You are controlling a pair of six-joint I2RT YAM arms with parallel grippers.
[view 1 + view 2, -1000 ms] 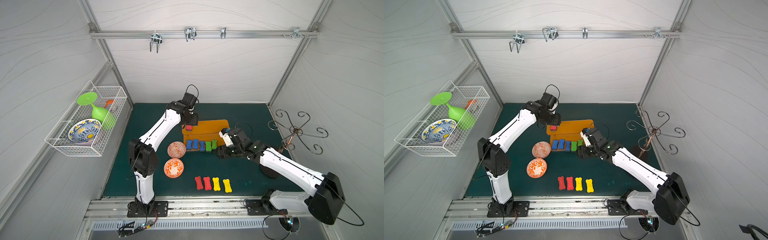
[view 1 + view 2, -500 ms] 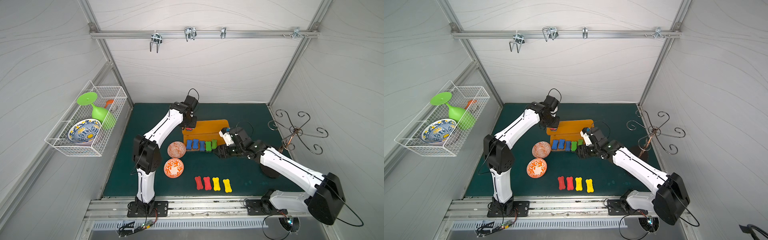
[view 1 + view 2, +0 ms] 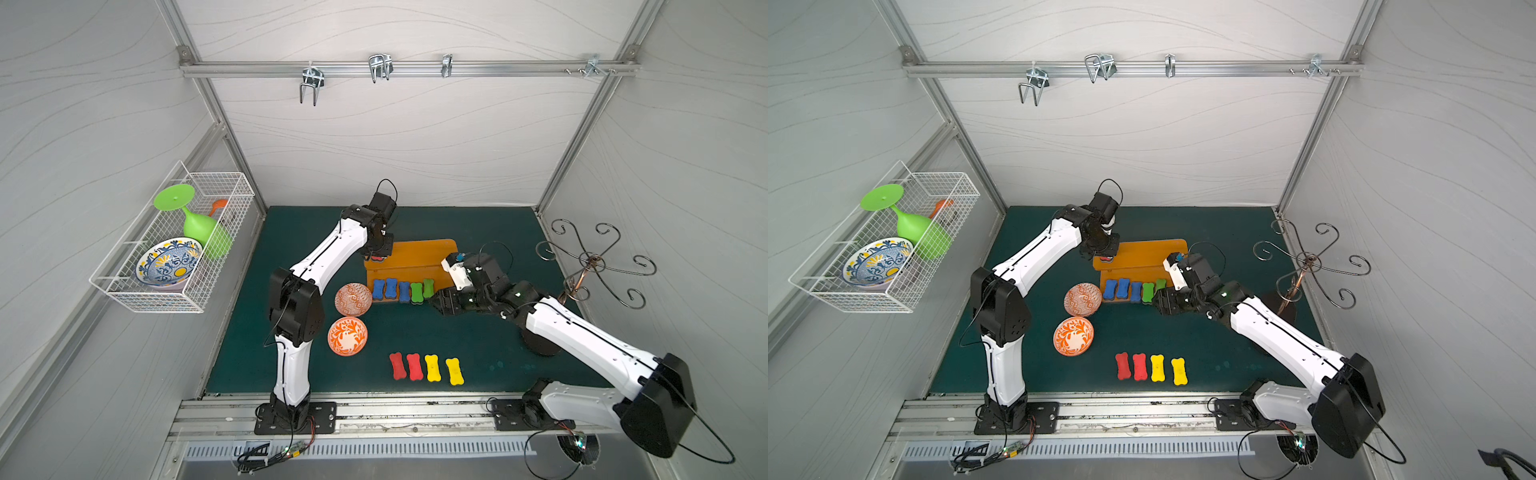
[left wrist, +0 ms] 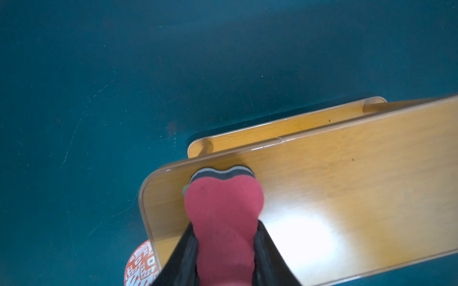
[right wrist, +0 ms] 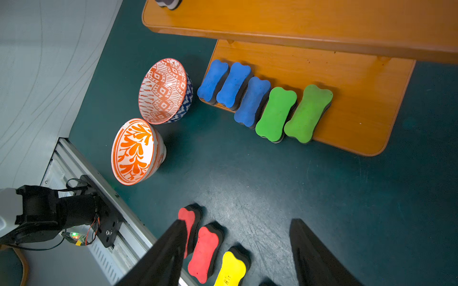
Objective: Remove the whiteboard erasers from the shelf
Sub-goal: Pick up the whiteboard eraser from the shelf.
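The shelf (image 3: 419, 257) (image 3: 1144, 255) stands at mid-table. My left gripper (image 3: 378, 252) (image 4: 224, 226) is at the left end of its top board, shut on the waist of a red whiteboard eraser (image 4: 223, 205) (image 3: 1108, 260) that lies on the board. Three blue erasers (image 3: 390, 289) (image 5: 233, 86) and two green ones (image 3: 422, 290) (image 5: 292, 114) sit in a row on the lower board (image 5: 359, 99). My right gripper (image 3: 436, 301) (image 5: 238, 221) hovers open and empty over the mat, just right of the green ones.
Two red erasers (image 3: 405, 366) (image 5: 204, 252) and two yellow ones (image 3: 442, 369) (image 5: 230, 270) lie on the mat near the front. Two orange patterned bowls (image 3: 353, 299) (image 3: 347, 336) stand left of the shelf. A wire basket (image 3: 174, 249) hangs left; a metal hook stand (image 3: 594, 266) is right.
My left gripper's fingers have closed in on the red eraser on the top board. The right arm has moved only a little.
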